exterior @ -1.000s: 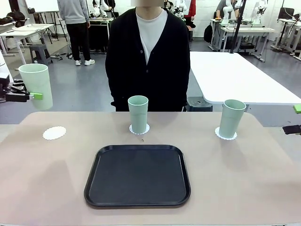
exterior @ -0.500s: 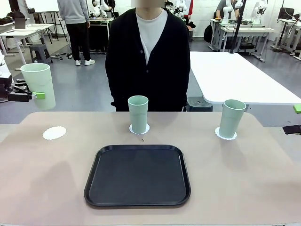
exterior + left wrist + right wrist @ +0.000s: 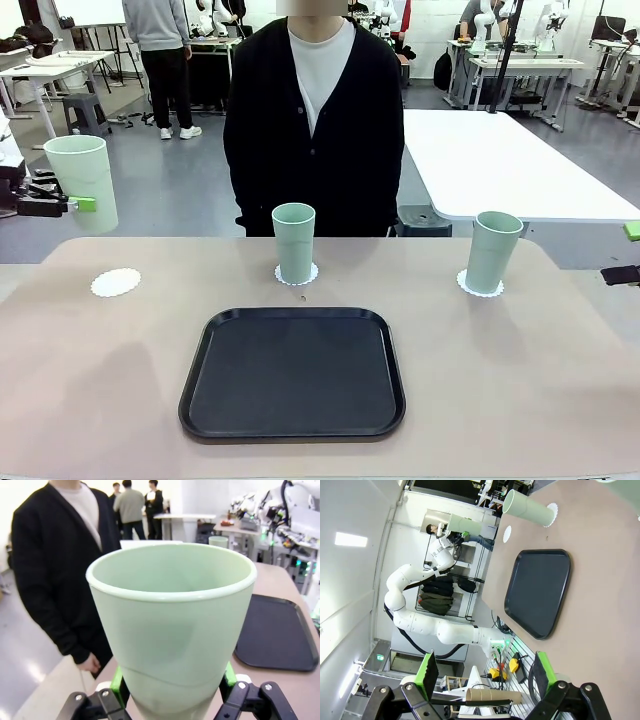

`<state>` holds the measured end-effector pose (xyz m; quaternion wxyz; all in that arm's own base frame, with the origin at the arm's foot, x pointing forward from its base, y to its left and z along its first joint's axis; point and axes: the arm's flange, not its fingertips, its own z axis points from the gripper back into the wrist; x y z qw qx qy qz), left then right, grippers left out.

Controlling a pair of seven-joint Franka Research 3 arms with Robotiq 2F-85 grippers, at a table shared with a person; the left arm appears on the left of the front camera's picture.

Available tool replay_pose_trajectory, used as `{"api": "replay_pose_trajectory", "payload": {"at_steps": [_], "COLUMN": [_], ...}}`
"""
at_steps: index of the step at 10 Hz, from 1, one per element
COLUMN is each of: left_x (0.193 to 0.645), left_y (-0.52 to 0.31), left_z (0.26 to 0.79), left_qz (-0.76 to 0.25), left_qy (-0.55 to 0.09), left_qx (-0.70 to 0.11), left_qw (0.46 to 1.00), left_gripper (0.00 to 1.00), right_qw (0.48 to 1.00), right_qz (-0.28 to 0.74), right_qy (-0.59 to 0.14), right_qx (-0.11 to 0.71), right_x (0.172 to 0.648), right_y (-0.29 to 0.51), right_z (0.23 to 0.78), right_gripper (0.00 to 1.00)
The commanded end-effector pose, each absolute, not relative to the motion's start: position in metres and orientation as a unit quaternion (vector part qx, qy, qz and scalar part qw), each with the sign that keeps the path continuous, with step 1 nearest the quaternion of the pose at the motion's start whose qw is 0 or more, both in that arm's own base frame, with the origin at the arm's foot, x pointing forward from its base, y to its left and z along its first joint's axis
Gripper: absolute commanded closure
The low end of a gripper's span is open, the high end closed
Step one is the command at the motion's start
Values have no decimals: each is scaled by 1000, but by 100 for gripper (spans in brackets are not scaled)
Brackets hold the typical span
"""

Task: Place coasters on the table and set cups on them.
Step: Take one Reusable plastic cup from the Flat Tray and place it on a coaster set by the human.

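Here the left end effector hangs off the worktop's left end, raised above its level, its green pads pinching the held cup low on its sides; the wrist view shows this cup upright, pale mint, empty and tapered. Below and just right of it lies a bare coaster, white and scalloped. At the far middle, beyond the black tray, a second cup stands on its coaster before the person. Farther right a third cup stands on a coaster. The right end effector, at the worktop's right edge, is spread and empty.
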<state>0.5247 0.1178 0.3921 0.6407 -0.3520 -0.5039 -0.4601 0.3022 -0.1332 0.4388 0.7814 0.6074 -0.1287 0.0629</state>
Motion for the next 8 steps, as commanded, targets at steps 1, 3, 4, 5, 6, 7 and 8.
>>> {"api": "replay_pose_trajectory", "payload": {"at_steps": [1,3,4,5,6,7,8], "left_x": [538,537,537,533,530,530,526], "left_y": [123,124,128,135,142,147,155], "left_z": [363,332,322,318,317,312,312], "left_qz": [-481,-496,-498,-502,-504,-509,-508], "left_qy": [-494,-491,-499,-509,-515,-518,-517], "left_qx": [-357,-389,-393,-392,-392,-389,-392], "left_qw": [630,601,590,578,572,567,567], "left_gripper": [16,16,16,16,16,16,16], "right_qw": [780,780,780,780,780,780,780], "right_qz": [66,66,66,66,66,66,66], "right_qy": [-131,-131,-131,-131,-131,-131,-131], "right_qx": [609,609,609,609,609,609,609], "right_x": [302,302,302,302,302,302,302], "right_y": [-134,-134,-134,-134,-134,-134,-134], "right_z": [439,439,439,439,439,439,439], "right_gripper": [0,0,0,0,0,0,0]}}
